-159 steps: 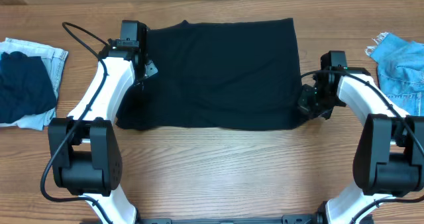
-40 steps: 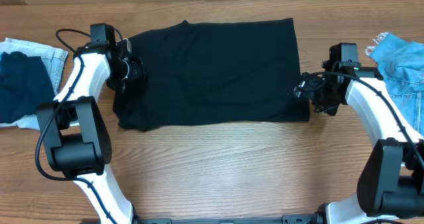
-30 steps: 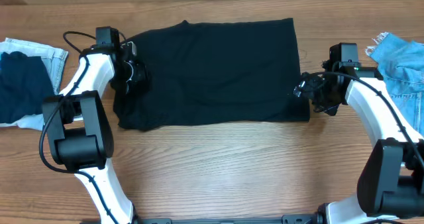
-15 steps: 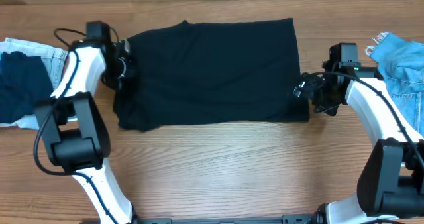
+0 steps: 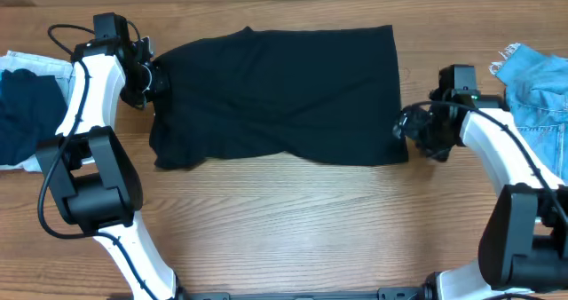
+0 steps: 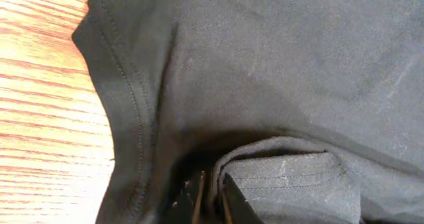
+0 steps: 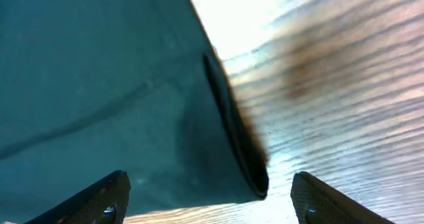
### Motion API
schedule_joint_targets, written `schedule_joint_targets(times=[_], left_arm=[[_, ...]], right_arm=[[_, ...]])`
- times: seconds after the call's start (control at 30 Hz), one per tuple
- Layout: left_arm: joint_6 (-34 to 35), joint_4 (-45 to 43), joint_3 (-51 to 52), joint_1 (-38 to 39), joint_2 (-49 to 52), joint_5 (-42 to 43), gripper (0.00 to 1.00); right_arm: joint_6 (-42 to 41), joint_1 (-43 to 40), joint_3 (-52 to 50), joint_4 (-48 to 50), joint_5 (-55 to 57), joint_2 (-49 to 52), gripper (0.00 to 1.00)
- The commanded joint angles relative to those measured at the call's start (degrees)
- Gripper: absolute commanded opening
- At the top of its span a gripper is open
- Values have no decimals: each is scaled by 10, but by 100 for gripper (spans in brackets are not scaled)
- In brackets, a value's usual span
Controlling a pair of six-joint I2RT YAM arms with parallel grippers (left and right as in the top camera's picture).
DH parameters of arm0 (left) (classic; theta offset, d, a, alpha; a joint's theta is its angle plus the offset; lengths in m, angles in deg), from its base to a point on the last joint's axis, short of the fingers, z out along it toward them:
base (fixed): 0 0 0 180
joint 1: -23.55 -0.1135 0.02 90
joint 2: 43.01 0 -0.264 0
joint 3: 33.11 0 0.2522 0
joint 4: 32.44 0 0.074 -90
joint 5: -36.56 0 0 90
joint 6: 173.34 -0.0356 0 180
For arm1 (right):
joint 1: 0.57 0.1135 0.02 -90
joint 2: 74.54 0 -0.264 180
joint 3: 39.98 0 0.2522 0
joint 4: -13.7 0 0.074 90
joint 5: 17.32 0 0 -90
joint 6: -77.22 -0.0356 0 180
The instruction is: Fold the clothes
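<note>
**Black shirt (image 5: 284, 91) spread flat on the wooden table (image 5: 293, 229), with a gripper at each of its side edges.**
The left gripper (image 6: 212, 194) is pinched almost closed on a doubled bit of hem at the shirt's left edge, probably so it can lift that side for a fold. The right gripper (image 7: 209, 184) gapes wide open. Its fingers straddle the shirt's near right corner and grip nothing, seemingly lining up a matching hold.
</note>
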Motion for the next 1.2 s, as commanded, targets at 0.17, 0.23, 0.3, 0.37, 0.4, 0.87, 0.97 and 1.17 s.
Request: schedule_joint_targets(times=[0.17, 0.23, 0.3, 0.37, 0.4, 0.87, 0.97, 1.17], left_arm=[[-15, 1, -11, 0, -5, -10, 13], [-15, 2, -11, 0, -5, -10, 13], [-15, 4, -11, 0, -5, -10, 13], [-15, 5, -11, 0, -5, -10, 13], [-15, 5, -11, 0, -5, -10, 13], [-26, 4, -11, 0, -5, -10, 20], [-37, 14, -15, -1, -5, -10, 29], [-60, 162, -144, -29, -5, -10, 47]], right_arm=[[3, 1, -88, 136, -34, 2, 56], [3, 1, -89, 151, -31, 2, 41], [3, 1, -89, 162, -18, 2, 21], [0, 1, -89, 165, 17, 2, 10], [-3, 1, -89, 165, 39, 2, 5], [-26, 1, -89, 202, 120, 2, 60], [-27, 1, -86, 196, 118, 1, 77], [-24, 1, -23, 111, 84, -19, 78]])
